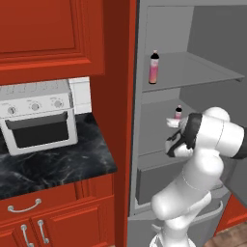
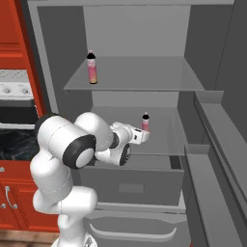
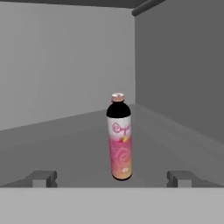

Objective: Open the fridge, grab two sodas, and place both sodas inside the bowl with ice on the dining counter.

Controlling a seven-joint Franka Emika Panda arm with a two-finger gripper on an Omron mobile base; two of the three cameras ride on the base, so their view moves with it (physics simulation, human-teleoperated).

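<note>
The soda bottle stood upright on the fridge's middle shelf, cap up; the gripper was spread wide, empty, before it.

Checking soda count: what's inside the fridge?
Two sodas: one on the upper shelf, one on the middle shelf, in front of the open gripper. Drawer contents hidden.

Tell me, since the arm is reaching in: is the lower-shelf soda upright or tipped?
Upright. The soda stands on its base, cap up, ahead of the open pincer.
</note>
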